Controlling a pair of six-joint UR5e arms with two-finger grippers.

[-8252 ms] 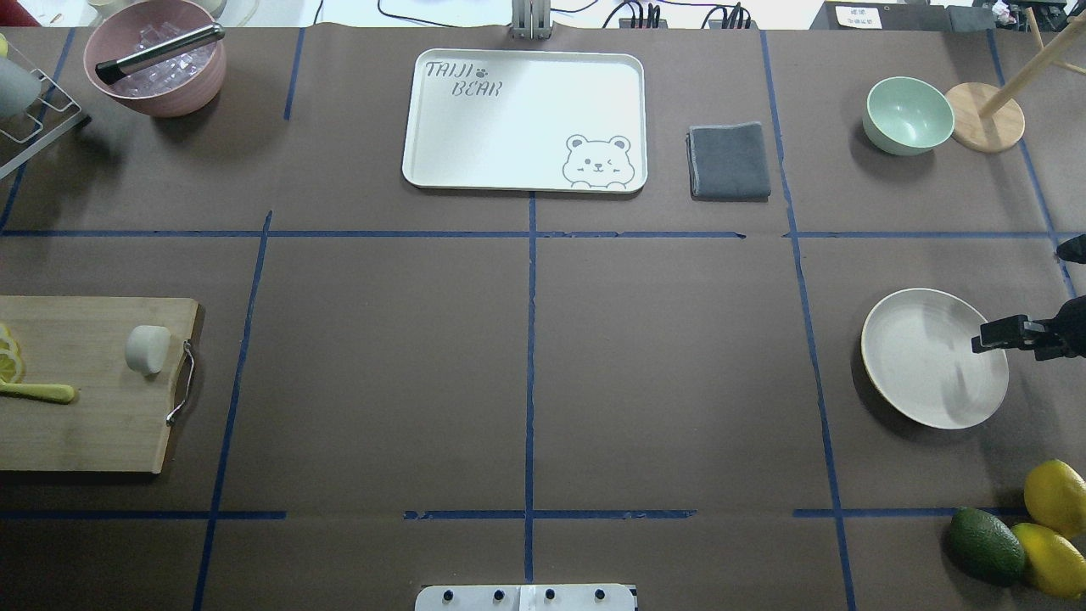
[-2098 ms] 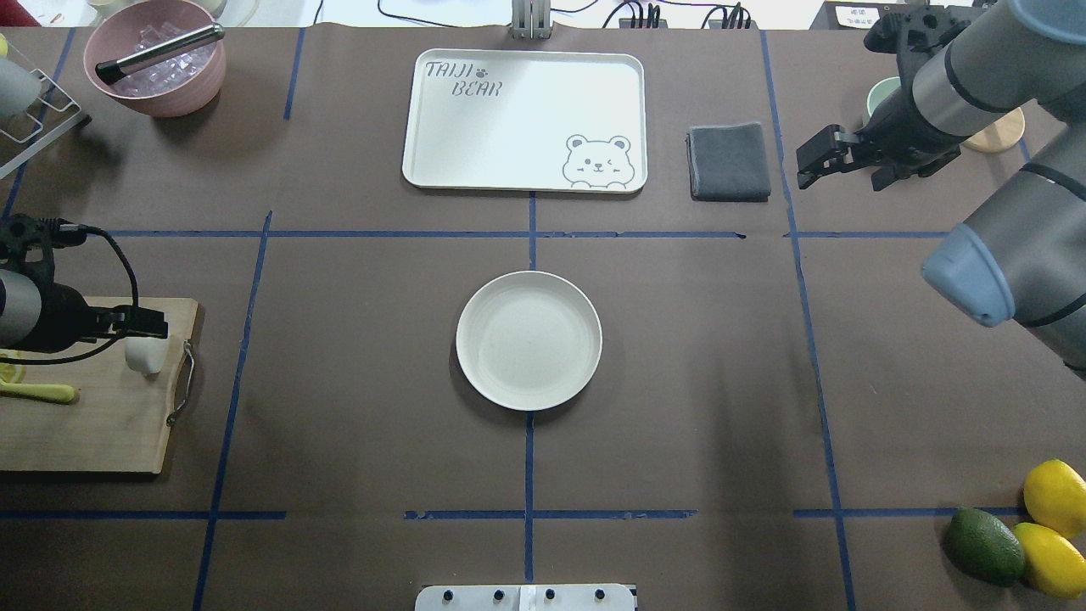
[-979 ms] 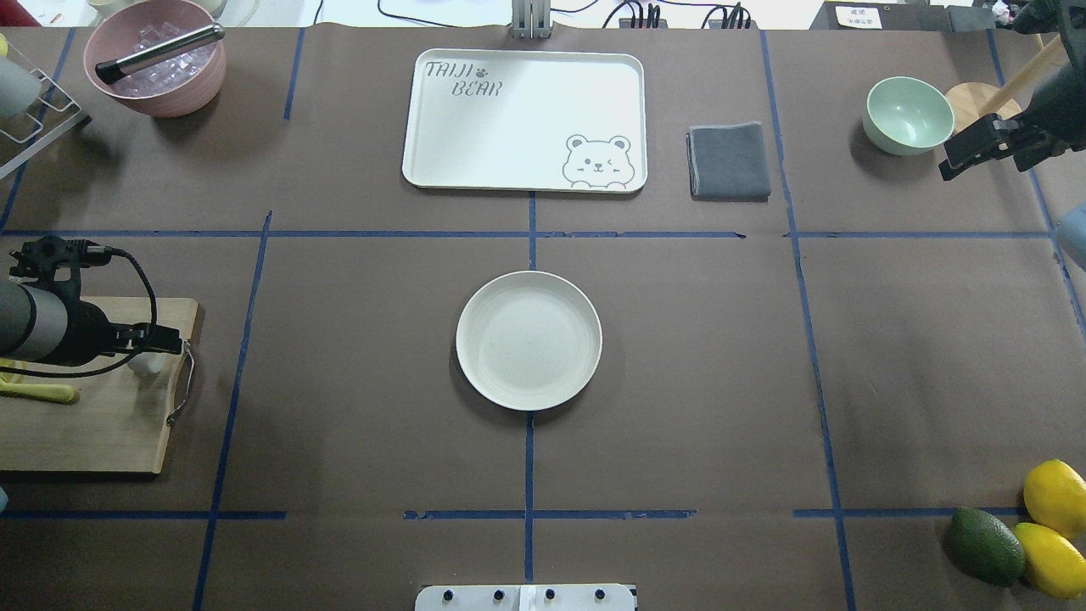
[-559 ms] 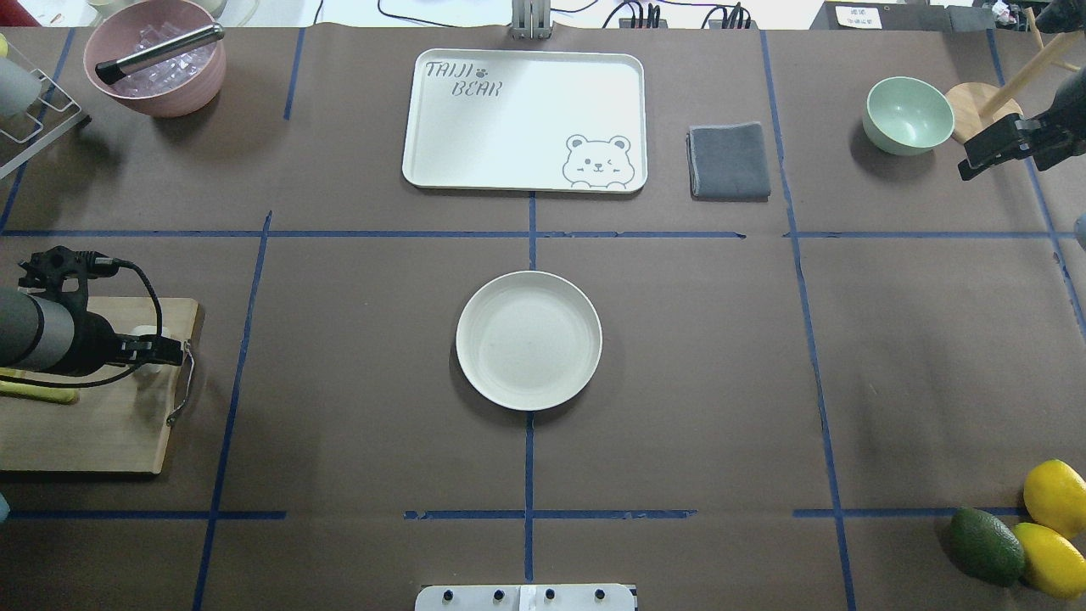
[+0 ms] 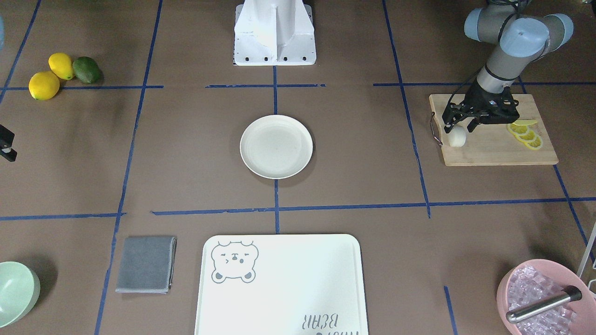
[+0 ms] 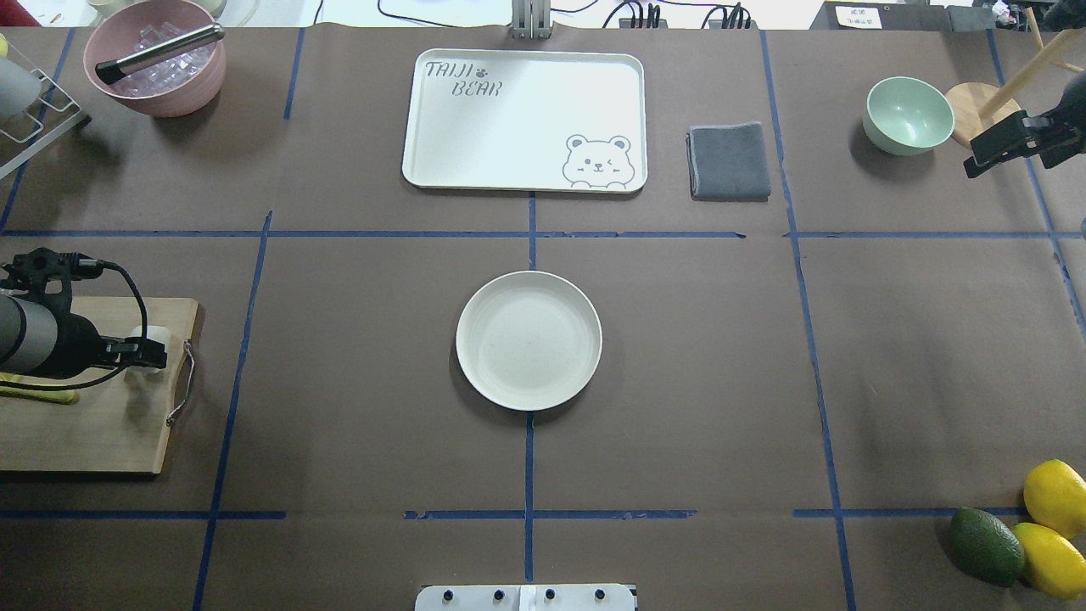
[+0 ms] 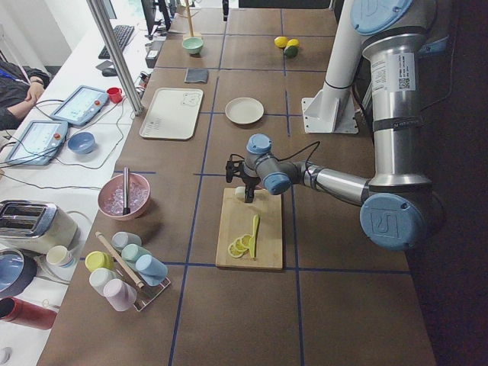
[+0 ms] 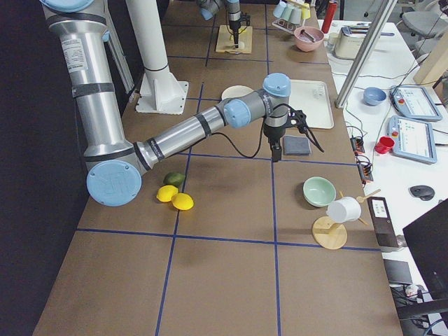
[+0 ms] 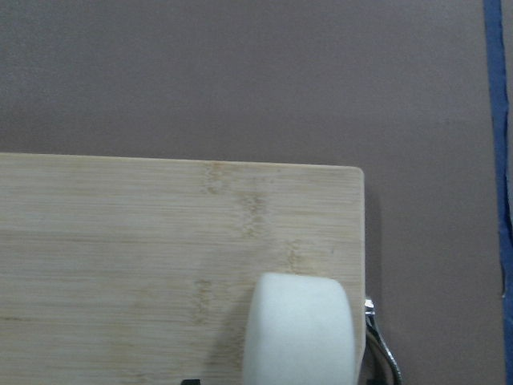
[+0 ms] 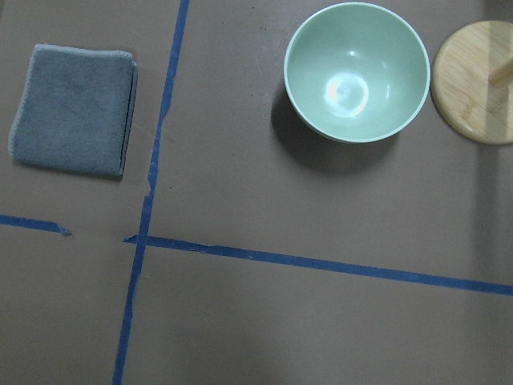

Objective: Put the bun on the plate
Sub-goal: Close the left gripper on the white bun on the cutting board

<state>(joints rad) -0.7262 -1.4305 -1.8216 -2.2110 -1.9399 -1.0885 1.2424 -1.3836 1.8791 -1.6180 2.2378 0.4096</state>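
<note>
The bun [image 5: 457, 136] is small, white and rounded, and it lies on the wooden cutting board [image 5: 493, 149] near the metal handle. My left gripper [image 5: 458, 125] stands open right over it, a finger on each side. From overhead the left gripper [image 6: 142, 351] covers most of the bun [image 6: 149, 333]. In the left wrist view the bun [image 9: 300, 333] fills the bottom centre. The cream plate [image 6: 529, 340] sits bare in the middle of the table. My right gripper [image 6: 977, 159] hangs open and empty near the far right edge.
Lemon slices [image 5: 526, 132] lie on the board behind the left gripper. A bear-printed tray [image 6: 524, 119], a grey cloth [image 6: 730, 161], a green bowl [image 6: 908, 114] and a pink bowl [image 6: 155, 59] line the far side. Lemons [image 6: 1052, 496] and an avocado [image 6: 984, 545] sit near right.
The plate has gone from the right side to the table's centre. The right arm has drawn back to the right edge. My left gripper has come over the bun and moved lower.
</note>
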